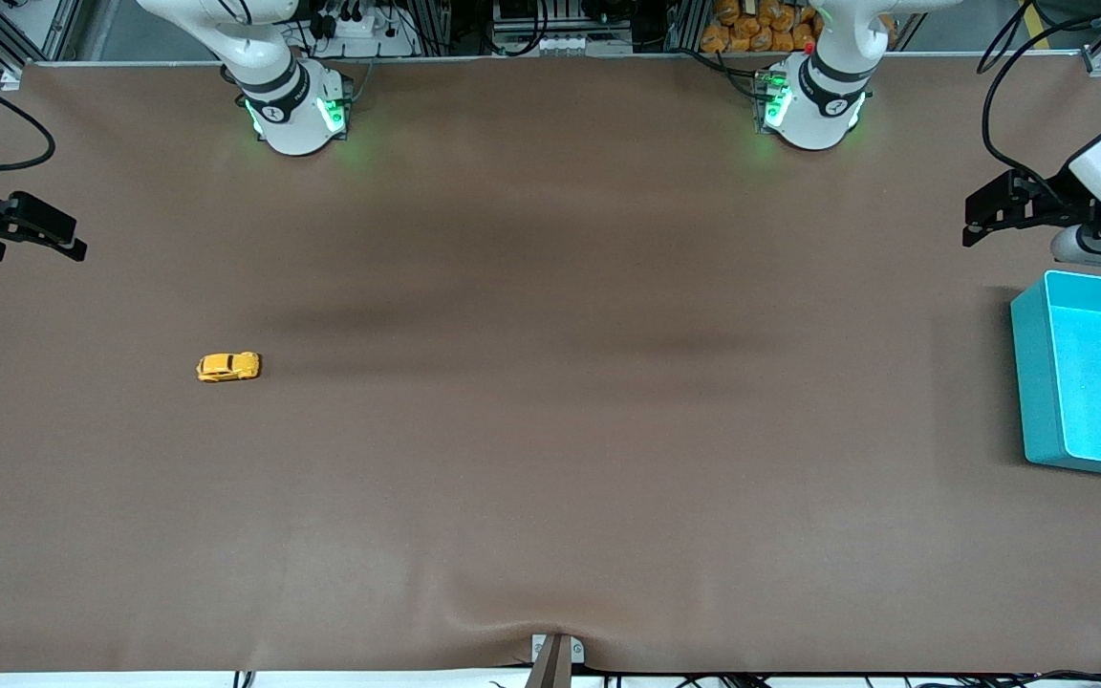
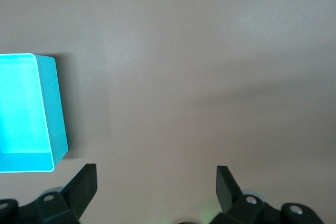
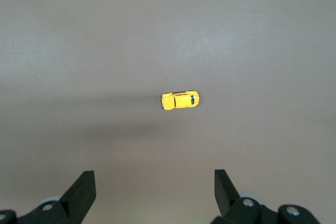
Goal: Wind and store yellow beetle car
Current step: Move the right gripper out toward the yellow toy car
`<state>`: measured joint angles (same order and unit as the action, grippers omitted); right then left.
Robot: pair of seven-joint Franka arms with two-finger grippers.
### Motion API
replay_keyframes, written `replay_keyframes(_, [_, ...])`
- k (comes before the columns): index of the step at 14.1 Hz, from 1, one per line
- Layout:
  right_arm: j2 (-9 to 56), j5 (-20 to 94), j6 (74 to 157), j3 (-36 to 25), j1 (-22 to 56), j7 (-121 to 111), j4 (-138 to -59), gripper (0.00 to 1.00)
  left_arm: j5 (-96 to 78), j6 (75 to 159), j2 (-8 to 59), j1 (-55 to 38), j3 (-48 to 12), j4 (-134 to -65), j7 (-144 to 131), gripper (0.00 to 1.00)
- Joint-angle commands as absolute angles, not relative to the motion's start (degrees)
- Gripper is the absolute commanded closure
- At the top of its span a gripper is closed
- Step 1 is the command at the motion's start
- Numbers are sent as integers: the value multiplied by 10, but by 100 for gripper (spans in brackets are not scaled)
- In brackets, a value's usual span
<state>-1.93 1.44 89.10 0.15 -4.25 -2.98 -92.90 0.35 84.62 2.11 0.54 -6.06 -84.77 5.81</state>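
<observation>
- Car pickup first: yellow beetle car (image 1: 227, 367) lies at left of frame, untouched.
- Right gripper (image 1: 20, 229), fingers spread, at left edge: lower squarely over roof.
- Left gripper (image 1: 1004, 207), fingers apart, waits above teal bin (image 1: 1028, 382).

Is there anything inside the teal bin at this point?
Nothing shows inside the teal bin: its visible floor is bare. Part of it runs out of frame, so that part is unseen. The yellow beetle car sits on the table toward the right arm's end.
</observation>
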Motion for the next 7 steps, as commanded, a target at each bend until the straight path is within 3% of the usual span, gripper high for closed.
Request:
replay_keyframes(1, [-13, 18, 881, 6, -50, -38, -915, 0, 15, 844, 23, 7, -63, -842, 64, 0])
replay_keyframes(7, [-11, 18, 877, 6, -53, -39, -915, 0, 14, 844, 23, 8, -63, -841, 64, 0])
